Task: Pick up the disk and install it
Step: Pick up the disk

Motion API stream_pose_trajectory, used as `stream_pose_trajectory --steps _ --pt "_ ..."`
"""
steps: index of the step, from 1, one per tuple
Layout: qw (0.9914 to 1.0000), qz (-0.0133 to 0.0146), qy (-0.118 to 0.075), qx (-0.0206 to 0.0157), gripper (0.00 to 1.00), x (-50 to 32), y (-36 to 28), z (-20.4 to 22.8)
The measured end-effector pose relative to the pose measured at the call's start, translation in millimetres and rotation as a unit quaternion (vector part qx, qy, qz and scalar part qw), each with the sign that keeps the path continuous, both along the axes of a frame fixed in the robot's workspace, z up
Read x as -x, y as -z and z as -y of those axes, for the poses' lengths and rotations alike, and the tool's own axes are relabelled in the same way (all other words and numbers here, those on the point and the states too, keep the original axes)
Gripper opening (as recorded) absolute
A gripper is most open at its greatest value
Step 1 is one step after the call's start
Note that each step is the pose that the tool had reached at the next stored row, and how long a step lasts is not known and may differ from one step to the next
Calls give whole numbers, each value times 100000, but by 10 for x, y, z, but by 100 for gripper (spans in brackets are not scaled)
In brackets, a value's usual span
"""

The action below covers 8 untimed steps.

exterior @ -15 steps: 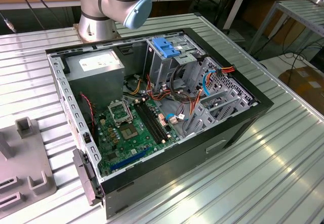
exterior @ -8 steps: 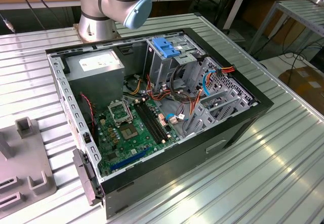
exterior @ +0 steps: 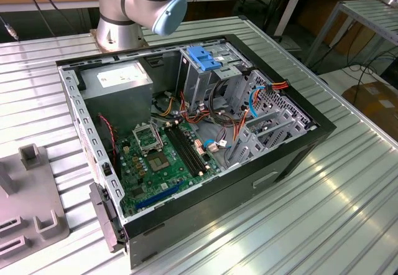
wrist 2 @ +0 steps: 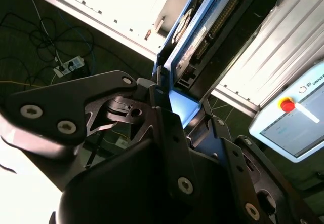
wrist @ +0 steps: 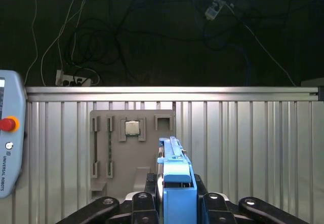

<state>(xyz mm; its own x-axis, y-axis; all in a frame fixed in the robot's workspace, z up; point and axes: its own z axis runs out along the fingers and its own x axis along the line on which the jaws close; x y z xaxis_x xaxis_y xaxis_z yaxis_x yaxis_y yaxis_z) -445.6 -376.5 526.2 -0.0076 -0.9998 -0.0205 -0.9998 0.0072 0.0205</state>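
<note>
The step in hand looks like the carry. The disk (wrist: 174,155) is off the tabletop (wrist: 253,148) and gripped edge-on in the claw (wrist: 175,187). In the first wrist view it hangs over the ribbed surface just beside a grey fixture (wrist: 109,148), which holds a processor chip (wrist: 132,127) near one tabletop edge.

To carry it well, I judge, the grip should sit square across the two flat faces. That leaves the blue rails free for the guides of the drive cage (exterior: 196,79) in the open computer case (exterior: 273,169) at mid-tabletop. Cables (exterior: 217,110) crowd beside that cage and could catch a tilted drive.

The claw is clenched on the disk, its jaws drawn in narrow against both faces. In the second wrist view the disk (wrist 2: 200,41) juts out past the fingers (wrist 2: 167,127).
</note>
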Motion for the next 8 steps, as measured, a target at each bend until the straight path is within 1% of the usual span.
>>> stream_pose_trajectory --steps 2,6,8 --pt "100000 -1 -1 -1 37 -30 0 0" --pt "100000 -3 -2 2 37 -143 0 0" --pt "100000 -3 -1 3 37 -180 0 0"
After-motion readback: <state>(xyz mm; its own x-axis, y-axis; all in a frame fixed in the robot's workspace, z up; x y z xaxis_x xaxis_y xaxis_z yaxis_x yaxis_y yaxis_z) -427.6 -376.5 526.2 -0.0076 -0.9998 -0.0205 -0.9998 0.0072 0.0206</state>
